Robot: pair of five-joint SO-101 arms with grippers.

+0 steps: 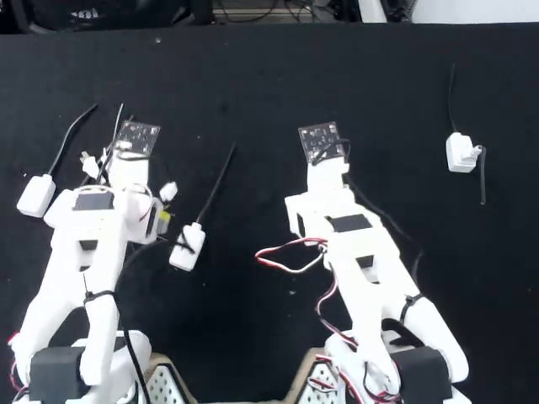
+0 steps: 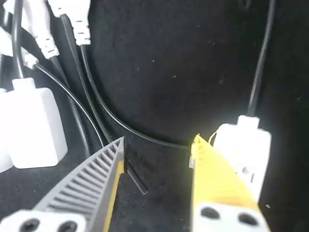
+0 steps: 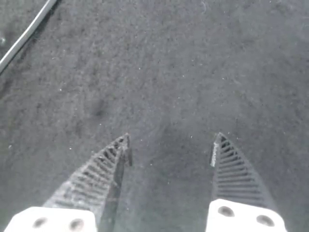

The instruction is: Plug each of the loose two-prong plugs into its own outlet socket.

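From up high, white boxes lie on the black table: one white box far left, another between the arms, a third far right. In the left wrist view, the left end effector is partly open and holds nothing. The small white plugs lie ahead among black cords, so it should pinch one plug's body, not a cord. In the right wrist view, the right end effector is spread over bare table.

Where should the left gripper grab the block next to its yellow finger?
Grip the block across its long sides, from above, clear of the cord end. It lies flat like a box; the open left gripper has a finger beside it.
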